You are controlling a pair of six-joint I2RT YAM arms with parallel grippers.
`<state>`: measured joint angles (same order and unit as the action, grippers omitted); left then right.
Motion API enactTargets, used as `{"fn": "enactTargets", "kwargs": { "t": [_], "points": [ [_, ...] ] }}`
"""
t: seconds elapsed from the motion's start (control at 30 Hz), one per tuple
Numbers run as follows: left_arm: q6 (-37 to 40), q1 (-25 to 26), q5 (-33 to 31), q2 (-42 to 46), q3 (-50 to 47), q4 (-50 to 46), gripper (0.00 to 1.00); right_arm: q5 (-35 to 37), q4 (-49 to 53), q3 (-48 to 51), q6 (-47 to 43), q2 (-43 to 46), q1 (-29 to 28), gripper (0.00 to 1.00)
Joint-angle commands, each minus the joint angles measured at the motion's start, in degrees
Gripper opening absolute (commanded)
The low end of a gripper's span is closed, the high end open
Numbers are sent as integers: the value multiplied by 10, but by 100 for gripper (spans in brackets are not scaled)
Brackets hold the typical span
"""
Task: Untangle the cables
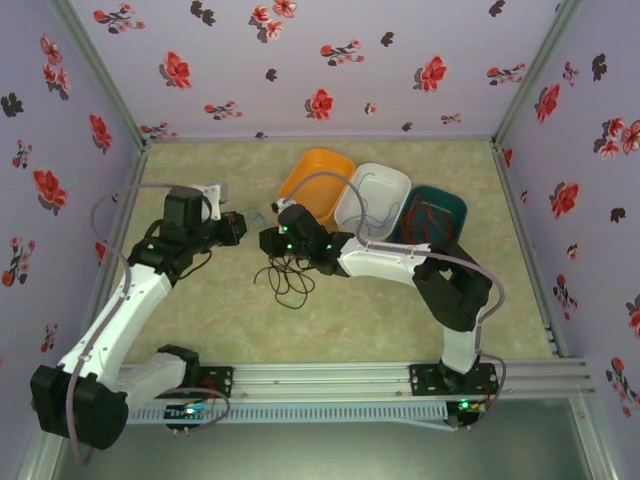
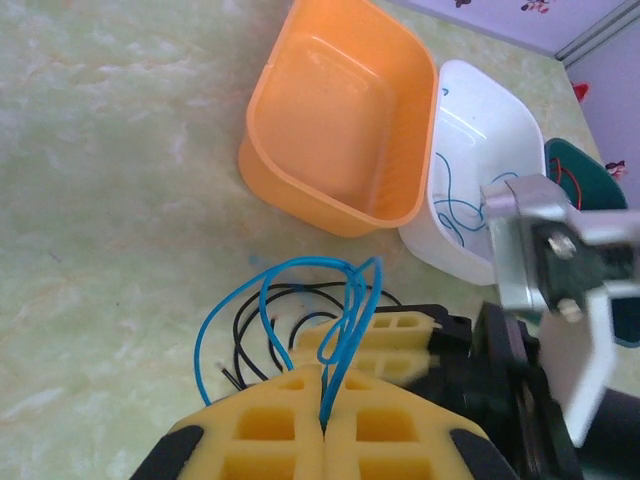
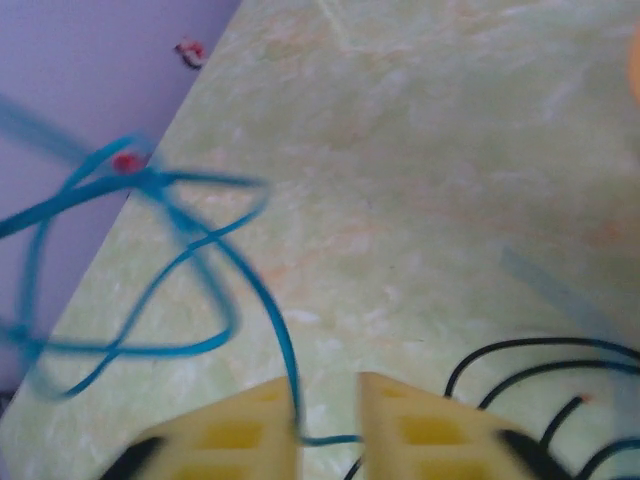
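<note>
While both arms bend inward, meeting low over the table (image 1: 400, 310), the left claw (image 2: 322, 385) clamps the blue cable (image 2: 310, 262); the right claw (image 3: 330, 395) sits slightly parted around it.

Three trays (image 1: 315, 180) (image 1: 385, 185) (image 1: 445, 195), two grippers (image 1: 243, 228) (image 1: 268, 242)

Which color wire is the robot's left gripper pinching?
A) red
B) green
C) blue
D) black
C: in the left wrist view the left gripper is shut on the blue cable, whose loops rise out from where its yellow jaws meet.
</note>
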<state>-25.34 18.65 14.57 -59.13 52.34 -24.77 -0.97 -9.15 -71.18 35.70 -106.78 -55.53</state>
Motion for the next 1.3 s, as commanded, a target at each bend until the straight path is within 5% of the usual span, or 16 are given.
{"fn": "enactTargets", "kwargs": {
  "t": [0.0, 0.37, 0.6, 0.87, 1.03, 1.27],
  "points": [
    [17, 4, -7, 18, 0, -16, 0, 13, -9, 1, 7, 5, 13, 4],
    [50, 3, -76, 12, 6, -66, 0, 53, 39, 58, -12, 98, 31, 0],
    [87, 3, -150, -1, 14, -117, 17, 109, 109, 66, -48, 171, 36, 0],
    [62, 3, -246, -32, 0, -126, 17, 125, 142, 59, -64, 244, 35, 0],
    [51, 6, -204, -39, 1, -93, 25, 113, 175, 39, -70, 263, 35, 0],
    [18, 8, -66, -11, -15, 17, 66, 79, 179, 32, -94, 282, 35, 0]
  ]
}}
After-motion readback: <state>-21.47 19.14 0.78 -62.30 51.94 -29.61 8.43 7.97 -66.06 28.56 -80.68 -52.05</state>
